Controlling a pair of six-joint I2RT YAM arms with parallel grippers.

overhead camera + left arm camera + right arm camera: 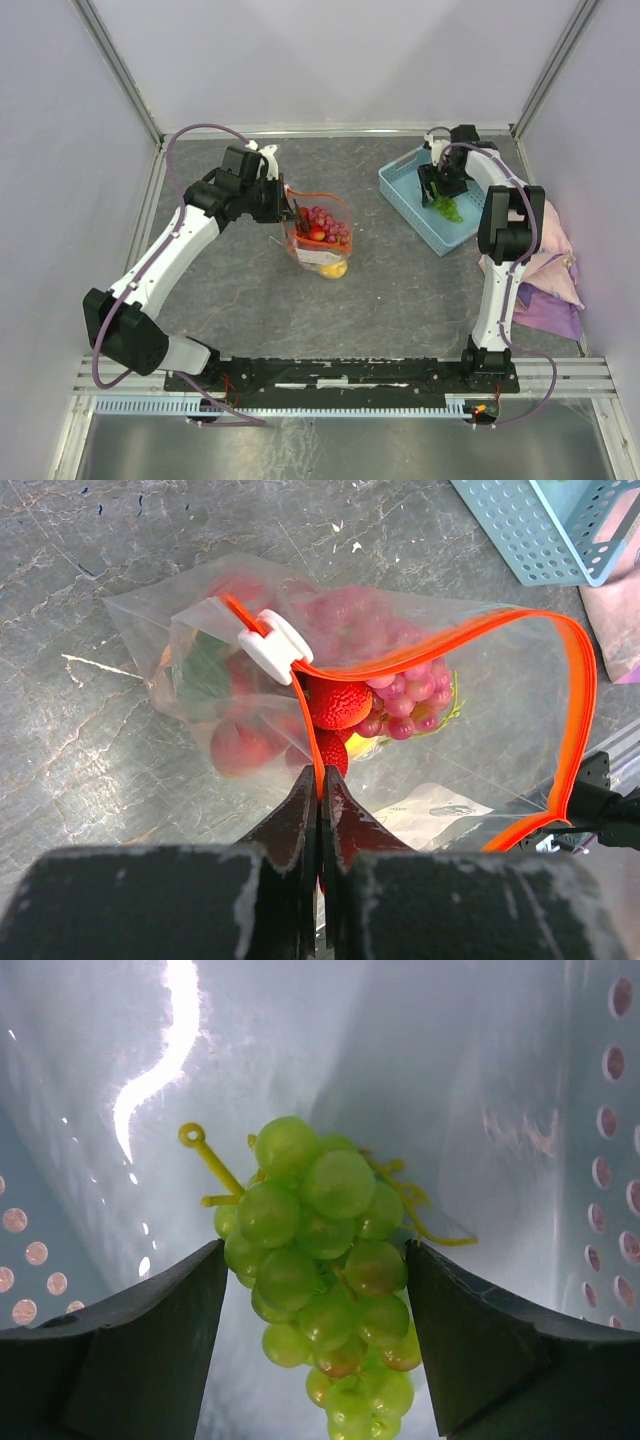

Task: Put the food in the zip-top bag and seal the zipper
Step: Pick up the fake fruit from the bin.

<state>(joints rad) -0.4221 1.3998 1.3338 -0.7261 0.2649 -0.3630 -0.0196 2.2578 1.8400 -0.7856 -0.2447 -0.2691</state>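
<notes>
From above, your right gripper (440,190) is the nearer arm to the last loose food: it hangs down into the blue basket (400,178) over the green grapes (448,210), while the left gripper (290,212) is well apart at mid-table, holding up the mouth of the zip-top bag (322,242). At the left wrist, the fingers are pinched flat together on the thin orange-red zipper (440,645). The strip loops out ahead of the tips and off to their right, so the mouth gapes. The hard white slider (272,645) sits ahead of the tips and to their left. Beyond the tips, glossy strawberries (338,702) and beaded purple grapes (405,705) lie inside the clear, crinkly film. At the right wrist, the fingers stand wide, one on each side of the green cluster. It lies straight between them, its long axis running along the fingers, with the yellow stem past the tips and the tapered end back toward the palm. You would close across its narrow width. The knobbly, smooth beads look likely to roll under the pads, and you cannot tell whether the pads touch them yet.
</notes>
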